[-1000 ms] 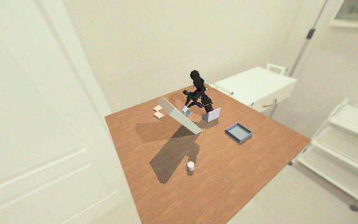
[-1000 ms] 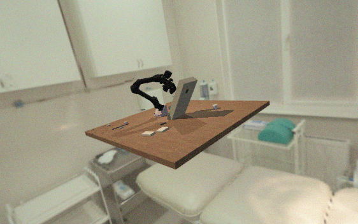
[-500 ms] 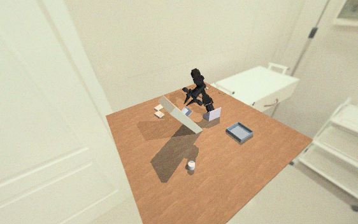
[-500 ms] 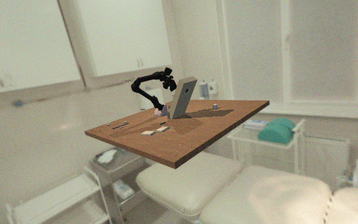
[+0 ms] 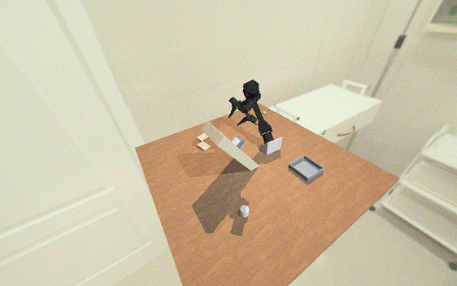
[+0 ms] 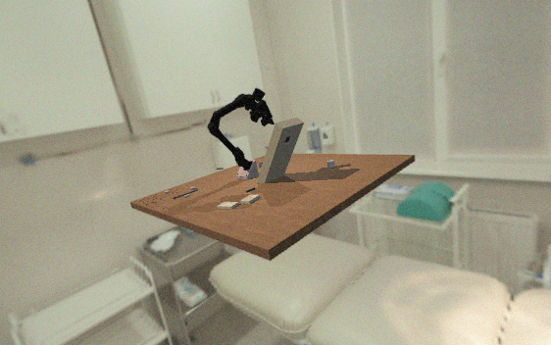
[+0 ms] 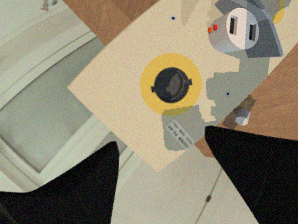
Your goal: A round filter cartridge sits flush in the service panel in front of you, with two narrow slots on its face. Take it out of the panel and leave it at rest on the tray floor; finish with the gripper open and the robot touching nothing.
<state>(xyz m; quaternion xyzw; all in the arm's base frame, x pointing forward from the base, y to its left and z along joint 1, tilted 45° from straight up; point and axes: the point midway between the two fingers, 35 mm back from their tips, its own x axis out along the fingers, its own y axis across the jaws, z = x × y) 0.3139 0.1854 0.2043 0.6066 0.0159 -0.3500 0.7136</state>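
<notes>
"What's getting in the way?"
"The tilted panel (image 5: 229,148) (image 6: 280,157) (image 7: 120,85) is standing close to the gripper (image 5: 234,121) (image 6: 271,123) (image 7: 162,140), blocking a low path across the table (image 5: 285,211) (image 6: 235,221) (image 7: 100,20). The slotted cartridge (image 7: 243,28) is taking up room by the grey-blue walls (image 7: 271,41)."
"Where's the room?"
"The fingers are leaving a wide gap, and the dark socket (image 7: 171,85) is lying uncovered."

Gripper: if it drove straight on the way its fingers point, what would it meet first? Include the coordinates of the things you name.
Probably the service panel's (image 5: 229,148) (image 6: 283,154) (image 7: 117,92) face, ahead of the gripper (image 5: 234,121) (image 6: 263,123) (image 7: 162,140), though depth is unclear.
</notes>
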